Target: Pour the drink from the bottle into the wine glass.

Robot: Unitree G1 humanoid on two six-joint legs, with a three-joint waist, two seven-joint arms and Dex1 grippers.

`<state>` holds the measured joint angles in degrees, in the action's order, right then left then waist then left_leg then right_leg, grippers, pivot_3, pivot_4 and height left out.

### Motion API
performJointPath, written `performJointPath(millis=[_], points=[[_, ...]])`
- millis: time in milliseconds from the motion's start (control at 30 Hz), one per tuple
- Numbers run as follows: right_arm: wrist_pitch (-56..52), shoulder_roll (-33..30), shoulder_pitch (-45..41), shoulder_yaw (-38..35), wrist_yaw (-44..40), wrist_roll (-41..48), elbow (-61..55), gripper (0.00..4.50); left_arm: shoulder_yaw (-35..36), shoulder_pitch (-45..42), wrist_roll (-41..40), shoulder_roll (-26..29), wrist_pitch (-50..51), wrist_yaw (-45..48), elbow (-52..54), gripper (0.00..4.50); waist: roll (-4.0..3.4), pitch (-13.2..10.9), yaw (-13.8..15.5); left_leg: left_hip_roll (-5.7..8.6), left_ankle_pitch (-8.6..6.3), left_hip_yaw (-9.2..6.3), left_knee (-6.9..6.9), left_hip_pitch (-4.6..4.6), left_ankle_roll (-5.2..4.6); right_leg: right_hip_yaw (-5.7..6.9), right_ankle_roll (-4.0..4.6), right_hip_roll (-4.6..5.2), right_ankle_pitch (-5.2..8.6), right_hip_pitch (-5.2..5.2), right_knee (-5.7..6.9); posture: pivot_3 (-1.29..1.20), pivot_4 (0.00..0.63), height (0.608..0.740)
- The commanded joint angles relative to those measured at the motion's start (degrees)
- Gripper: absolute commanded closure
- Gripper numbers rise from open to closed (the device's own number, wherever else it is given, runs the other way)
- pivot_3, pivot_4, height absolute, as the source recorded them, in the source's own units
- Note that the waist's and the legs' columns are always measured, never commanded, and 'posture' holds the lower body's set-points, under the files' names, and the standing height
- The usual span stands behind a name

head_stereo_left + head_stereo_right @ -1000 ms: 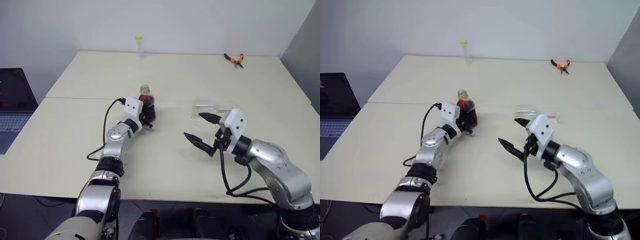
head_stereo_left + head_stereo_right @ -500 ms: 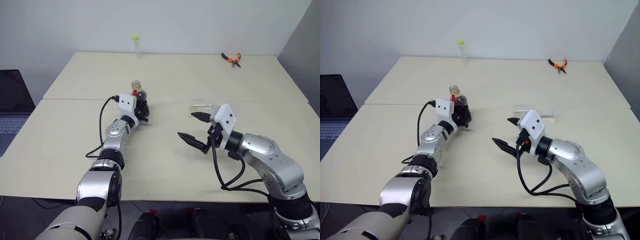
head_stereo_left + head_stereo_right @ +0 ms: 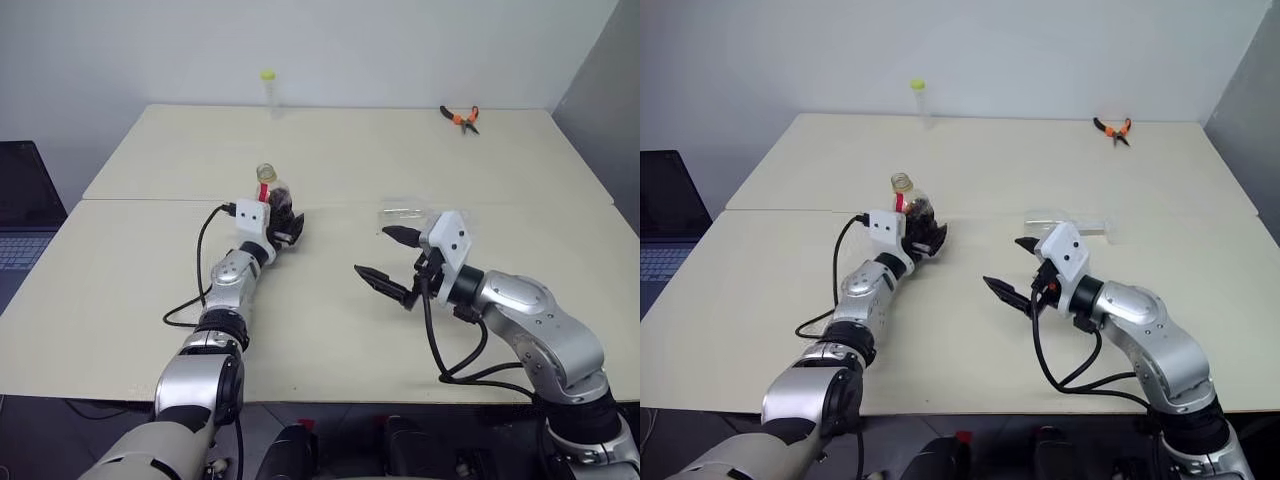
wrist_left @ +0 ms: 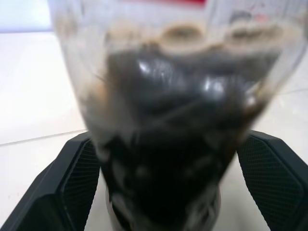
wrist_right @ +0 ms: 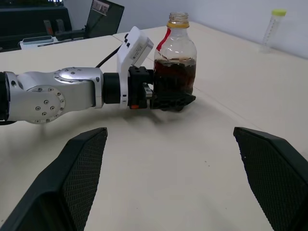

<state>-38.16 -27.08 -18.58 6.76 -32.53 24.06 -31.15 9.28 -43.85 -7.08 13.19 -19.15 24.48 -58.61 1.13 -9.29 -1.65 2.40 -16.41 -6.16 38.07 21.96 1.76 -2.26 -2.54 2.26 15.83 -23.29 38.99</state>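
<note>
Left gripper (image 3: 925, 238) just spread its fingers off the bottle (image 5: 175, 61), now standing upright on the surface (image 3: 330, 330) between them; right gripper (image 3: 393, 262) spread, empty; wine glass (image 3: 1065, 222) lying on its side, pour not done

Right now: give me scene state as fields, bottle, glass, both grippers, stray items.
bottle: upright on table, uncapped, part full of dark drink
wine glass: lying on its side, looks empty
left gripper: open, fingers either side of bottle base
right gripper: open, holding nothing, near the glass
stray: pliers, tube at far edge
</note>
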Motion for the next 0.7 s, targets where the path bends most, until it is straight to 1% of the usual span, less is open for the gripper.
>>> performJointPath(millis=[33, 200, 333, 467, 533, 633, 700], points=[[0.0, -0.6, 0.8, -1.6, -0.3, 1.2, -2.6, 0.00, -0.3, 3.7, -0.4, 0.2, -0.9, -0.2, 9.4, 0.10, 0.00, 0.0, 0.0, 0.00, 0.00, 0.00, -0.01, 0.00, 0.00, -0.01, 0.00, 0.00, 0.00, 0.00, 0.00, 0.00, 0.150, 0.740], [-0.1, -1.4, 2.9, -2.2, -0.4, 1.4, -3.8, 0.00, -0.2, 11.0, -0.9, -0.1, 3.7, -1.8, 21.0, 0.10, -0.01, 0.0, 0.0, 0.00, 0.00, 0.01, -0.01, 0.00, 0.00, -0.03, 0.00, 0.04, 0.00, 0.00, -0.01, 0.00, 0.150, 0.740], [-0.4, -3.0, 6.5, -3.8, -0.1, 1.6, -5.8, 0.00, -0.6, 18.2, -1.1, -0.6, 8.8, -3.2, 31.7, 0.10, -0.01, 0.0, 0.0, -0.02, -0.01, 0.00, -0.01, 0.00, -0.01, -0.02, 0.00, 0.04, 0.00, 0.02, -0.02, 0.00, 0.150, 0.740], [0.3, -4.7, 10.4, -5.0, 0.7, 0.3, -7.4, 0.00, -2.0, 25.5, -2.0, -0.4, 13.8, -1.8, 42.5, 0.10, -0.01, 0.0, 0.1, -0.02, -0.05, 0.01, -0.01, -0.02, -0.08, -0.03, 0.00, 0.08, 0.00, 0.04, -0.02, 0.00, 0.150, 0.740], [1.5, -5.7, 12.2, -5.3, 1.9, -2.2, -7.7, 0.00, -2.6, 29.2, -3.5, 0.1, 16.4, -0.5, 48.8, 0.10, -0.02, 0.0, 0.1, -0.06, -0.08, 0.00, 0.00, -0.04, -0.14, -0.02, 0.01, 0.08, 0.00, 0.06, -0.01, 0.00, 0.150, 0.740], [2.7, -6.2, 13.6, -5.3, 4.1, -5.4, -7.5, 0.00, -4.9, 33.9, -3.0, 1.6, 18.9, 1.6, 56.7, 0.10, -0.04, 0.0, 0.0, -0.08, -0.09, 0.02, -0.02, -0.06, -0.14, -0.05, 0.01, 0.08, 0.00, 0.07, -0.02, 0.00, 0.150, 0.740], [4.8, -7.2, 13.9, -4.3, 6.2, -10.3, -6.2, 0.00, -7.2, 35.4, -3.3, 2.6, 20.4, 3.8, 60.8, 0.10, -0.04, 0.0, 0.1, -0.08, -0.09, 0.03, -0.02, -0.07, -0.14, -0.05, 0.01, 0.07, 0.00, 0.08, -0.02, 0.00, 0.150, 0.740]])
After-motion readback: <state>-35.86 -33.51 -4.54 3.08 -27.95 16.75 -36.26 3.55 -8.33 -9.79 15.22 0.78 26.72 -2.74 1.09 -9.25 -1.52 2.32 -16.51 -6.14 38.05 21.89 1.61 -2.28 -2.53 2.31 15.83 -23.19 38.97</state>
